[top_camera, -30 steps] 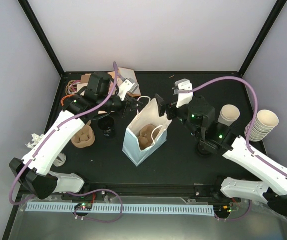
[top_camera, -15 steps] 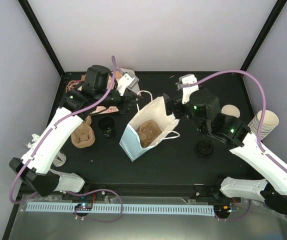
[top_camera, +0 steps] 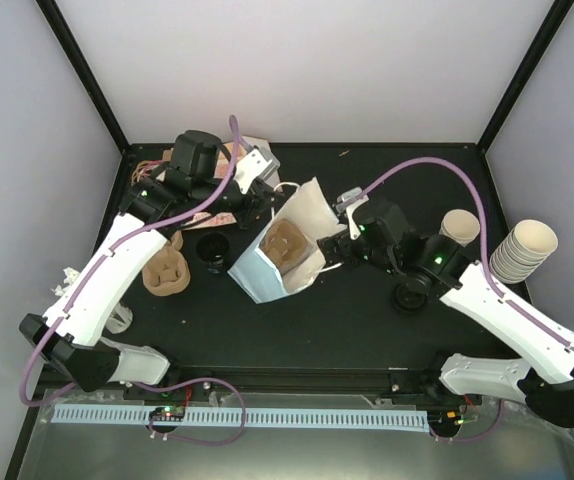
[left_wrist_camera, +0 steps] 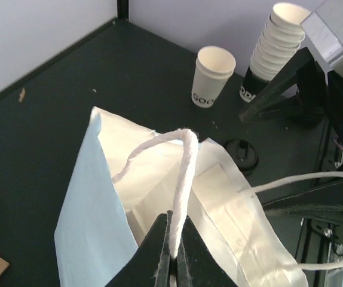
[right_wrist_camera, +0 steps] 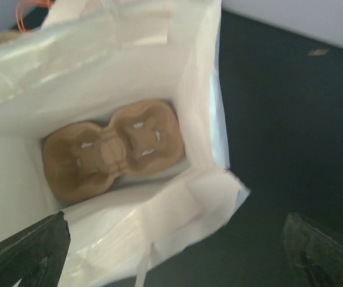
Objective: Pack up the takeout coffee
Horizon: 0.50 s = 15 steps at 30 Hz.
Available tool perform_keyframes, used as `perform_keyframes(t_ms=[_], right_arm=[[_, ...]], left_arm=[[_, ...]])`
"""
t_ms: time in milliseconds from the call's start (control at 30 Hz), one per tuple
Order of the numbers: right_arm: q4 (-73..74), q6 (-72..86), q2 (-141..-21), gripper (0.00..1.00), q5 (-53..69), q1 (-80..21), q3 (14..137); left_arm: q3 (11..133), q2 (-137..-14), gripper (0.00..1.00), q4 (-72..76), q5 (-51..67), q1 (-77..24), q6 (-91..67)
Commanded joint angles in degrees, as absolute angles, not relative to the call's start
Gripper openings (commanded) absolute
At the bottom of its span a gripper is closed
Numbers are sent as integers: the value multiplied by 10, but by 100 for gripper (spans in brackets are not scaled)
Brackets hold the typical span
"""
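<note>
A white paper bag (top_camera: 267, 270) with a pale blue side stands tilted at mid table, with a brown pulp carrier (top_camera: 287, 245) inside. My left gripper (top_camera: 265, 197) is shut on the bag's white rope handle (left_wrist_camera: 183, 161), its fingertips closed on the rope in the left wrist view (left_wrist_camera: 172, 242). My right gripper (top_camera: 331, 250) is open at the bag's right rim, and in the right wrist view (right_wrist_camera: 171, 263) the bag's near wall (right_wrist_camera: 177, 215) lies between its fingers, above the carrier (right_wrist_camera: 112, 149). One black-lidded coffee (top_camera: 214, 250) stands left of the bag. A second black lid (top_camera: 410, 295) shows under my right arm, and also in the left wrist view (left_wrist_camera: 241, 153).
A lidless cream cup (top_camera: 457, 228) and a stack of cups (top_camera: 522, 250) stand at the right, and both show in the left wrist view (left_wrist_camera: 213, 75) (left_wrist_camera: 276, 45). A second pulp carrier (top_camera: 165, 272) lies at the left. Cardboard pieces (top_camera: 257, 165) lie at the back left.
The bag has shifted left and tipped over further. My right gripper has moved down and nearer, to the bag's right rim. My left gripper still holds the handle.
</note>
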<state>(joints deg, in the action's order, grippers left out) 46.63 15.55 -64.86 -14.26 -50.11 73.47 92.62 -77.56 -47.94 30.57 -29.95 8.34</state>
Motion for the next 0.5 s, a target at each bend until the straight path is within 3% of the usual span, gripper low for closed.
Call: perform_keyframes(t_ms=[0, 467], right_arm=[[477, 188, -642, 100, -103, -499, 698], [551, 216, -620, 100, -88, -499, 656]], left_arm=[[879, -756, 2, -449, 329, -296, 97], [809, -711, 2, -400, 430, -301, 75]])
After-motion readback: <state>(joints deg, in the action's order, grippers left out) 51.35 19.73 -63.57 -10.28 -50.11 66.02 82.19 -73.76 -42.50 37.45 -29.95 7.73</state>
